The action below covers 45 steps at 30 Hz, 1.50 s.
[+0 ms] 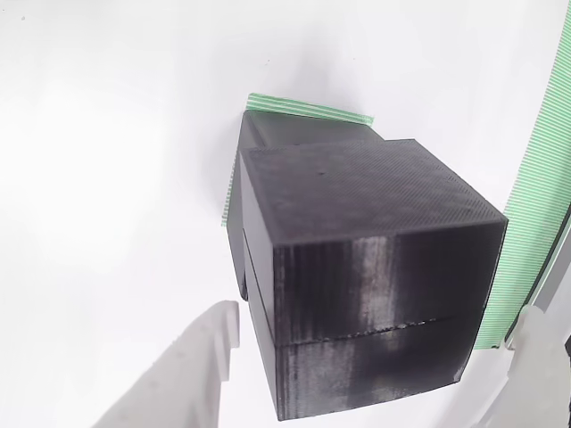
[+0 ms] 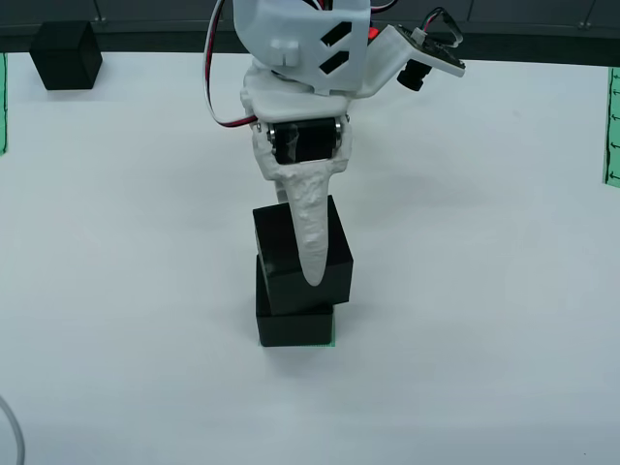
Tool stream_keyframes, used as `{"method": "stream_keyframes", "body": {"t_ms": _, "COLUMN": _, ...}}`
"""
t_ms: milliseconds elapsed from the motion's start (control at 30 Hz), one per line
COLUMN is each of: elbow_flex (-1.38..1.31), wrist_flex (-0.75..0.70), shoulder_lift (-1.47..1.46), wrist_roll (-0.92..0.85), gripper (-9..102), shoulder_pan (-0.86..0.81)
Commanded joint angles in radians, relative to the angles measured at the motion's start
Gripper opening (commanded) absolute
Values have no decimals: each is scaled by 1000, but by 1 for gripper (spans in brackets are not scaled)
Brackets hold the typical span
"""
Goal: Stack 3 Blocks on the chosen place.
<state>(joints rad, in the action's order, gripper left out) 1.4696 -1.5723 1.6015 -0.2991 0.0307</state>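
Observation:
In the view that rides on the gripper, a black block (image 1: 357,192) fills the middle, tilted and set askew on a lower block (image 1: 259,134). The chosen place (image 1: 308,109), a green-striped patch, peeks out beyond the lower block. My gripper (image 1: 375,310) is open, with white fingers (image 1: 201,357) either side of the top block and gaps showing. From the front view, the gripper (image 2: 312,266) hangs over the two-block stack: the top block (image 2: 334,257), the bottom block (image 2: 291,325), a green sliver (image 2: 333,339) below. A third block (image 2: 64,54) sits far back left.
Another green-striped patch (image 1: 535,187) runs down the right of the gripper view. In the front view, green patches touch the left edge (image 2: 2,102) and right edge (image 2: 612,126). A dark band (image 2: 174,34) borders the white table at the back. A grey cable (image 2: 15,436) curls at bottom left.

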Motion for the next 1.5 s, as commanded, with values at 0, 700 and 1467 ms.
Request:
{"method": "stream_keyframes", "body": {"t_ms": 0, "elbow_flex": -20, "wrist_flex": 5, "shoulder_lift": 6, "wrist_roll": -5, "gripper": 39, "shoulder_pan": -9}}
{"method": "stream_keyframes", "body": {"t_ms": 700, "elbow_flex": 311, "wrist_flex": 0, "shoulder_lift": 540, "wrist_roll": -391, "gripper": 39, "shoulder_pan": -334}}
{"method": "stream_keyframes", "body": {"t_ms": 1467, "elbow_flex": 632, "wrist_flex": 144, "shoulder_lift": 666, "wrist_roll": -1072, "gripper": 39, "shoulder_pan": -1154}}
